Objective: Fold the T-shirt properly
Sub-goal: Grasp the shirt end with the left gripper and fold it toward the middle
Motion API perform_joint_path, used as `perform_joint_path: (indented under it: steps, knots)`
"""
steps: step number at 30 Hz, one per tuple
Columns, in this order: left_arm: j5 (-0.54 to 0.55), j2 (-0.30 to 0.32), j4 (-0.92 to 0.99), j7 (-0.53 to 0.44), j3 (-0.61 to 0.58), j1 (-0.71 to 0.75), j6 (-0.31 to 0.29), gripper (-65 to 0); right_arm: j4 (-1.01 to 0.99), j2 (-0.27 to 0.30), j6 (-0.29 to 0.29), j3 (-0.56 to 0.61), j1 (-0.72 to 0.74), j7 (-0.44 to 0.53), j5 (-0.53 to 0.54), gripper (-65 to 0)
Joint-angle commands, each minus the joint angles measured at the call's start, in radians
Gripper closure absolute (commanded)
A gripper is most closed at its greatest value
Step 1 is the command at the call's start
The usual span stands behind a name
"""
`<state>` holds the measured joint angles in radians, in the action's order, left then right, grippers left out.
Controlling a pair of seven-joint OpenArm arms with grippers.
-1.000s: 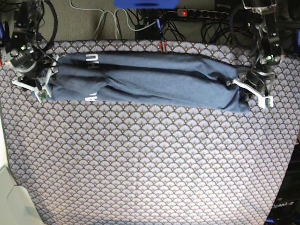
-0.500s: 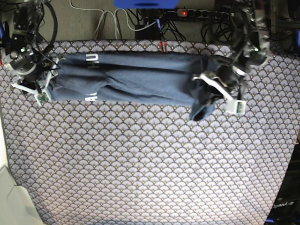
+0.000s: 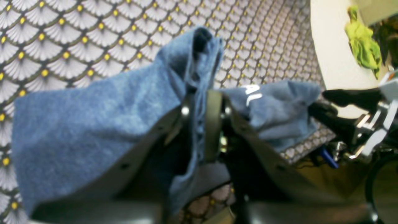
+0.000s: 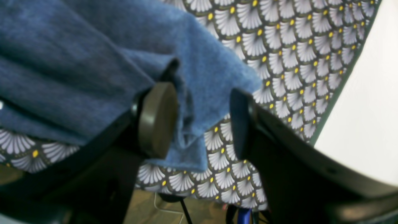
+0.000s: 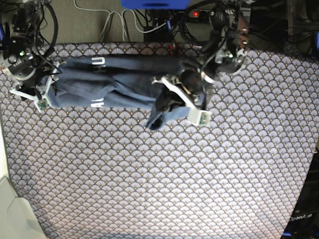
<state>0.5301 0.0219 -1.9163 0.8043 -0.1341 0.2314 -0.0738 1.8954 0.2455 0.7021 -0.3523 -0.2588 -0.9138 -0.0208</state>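
Grey fan-patterned cloth covers the whole table, with cables and a power strip beyond its far edge. Across the far part of it lies the slate-blue heathered cotton T-shirt, already narrowed into a long band. The left gripper is clamped on one end of that band and holds it above the band's middle — a fold in half that looks under way, not finished. The right gripper stands at the other end with its jaws apart, shirt cloth lying on the table beneath them. Left to do, I'd judge: lay the carried end down and square the stack. White capitals show in part — "HU" perhaps; the rest is hidden.
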Motion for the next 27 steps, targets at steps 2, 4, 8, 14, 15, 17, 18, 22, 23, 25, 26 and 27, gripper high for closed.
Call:
perform_joint_path:
  steps: [2,4,8,14,15,17,18,22,23,25,26,27]
  knots:
    - [0.014,0.0,0.001,-0.02,-0.02,-0.016,0.018,-0.4,0.016,0.021,-0.004,-0.006,0.008,0.012,0.0,-31.3]
    - [0.014,0.002,0.018,-0.02,-0.039,-0.023,0.022,-0.4,0.016,0.021,-0.004,-0.006,0.008,0.012,0.0,-31.3]
    - [0.014,-0.003,0.053,-0.021,-0.072,-0.03,0.022,-0.4,0.016,0.021,-0.004,-0.006,0.006,0.012,0.0,-31.3]
    - [0.014,-0.038,0.097,-0.021,-0.081,-0.063,0.022,-0.4,0.016,0.021,-0.004,-0.006,0.003,0.012,0.0,-31.3]
    - [0.014,-0.04,0.104,-0.021,-0.081,-0.066,0.022,-0.4,0.016,0.021,-0.004,-0.006,0.003,0.012,0.0,-31.3]
    - [0.014,-0.052,0.12,-0.021,-0.081,-0.082,0.022,-0.4,0.016,0.021,-0.004,-0.006,0.002,0.012,0.0,-31.3]
    - [0.014,-0.055,0.131,-0.021,-0.081,-0.089,0.022,-0.4,0.016,0.021,-0.004,-0.006,0.002,0.012,0.0,-31.3]
    - [0.014,-0.064,0.163,-0.021,-0.121,-0.105,0.022,-0.4,0.016,0.021,-0.004,-0.006,0.0,0.012,0.0,-31.3]
    - [0.014,-0.064,0.173,-0.021,-0.131,-0.112,0.022,-0.4,0.016,0.021,-0.004,-0.006,0.0,0.012,0.0,-31.3]
    - [0.014,-0.066,0.192,-0.023,-0.146,-0.122,0.022,-0.4,0.016,0.021,-0.004,-0.006,0.0,0.012,0.0,-31.3]
    - [0.014,-0.066,0.2,-0.027,-0.154,-0.129,0.022,-0.4,0.016,0.021,-0.004,-0.006,0.0,0.012,0.0,-31.3]
    - [0.014,-0.067,0.206,-0.043,-0.163,-0.134,0.022,-0.4,0.016,0.021,-0.004,-0.006,-0.001,0.012,0.0,-31.3]
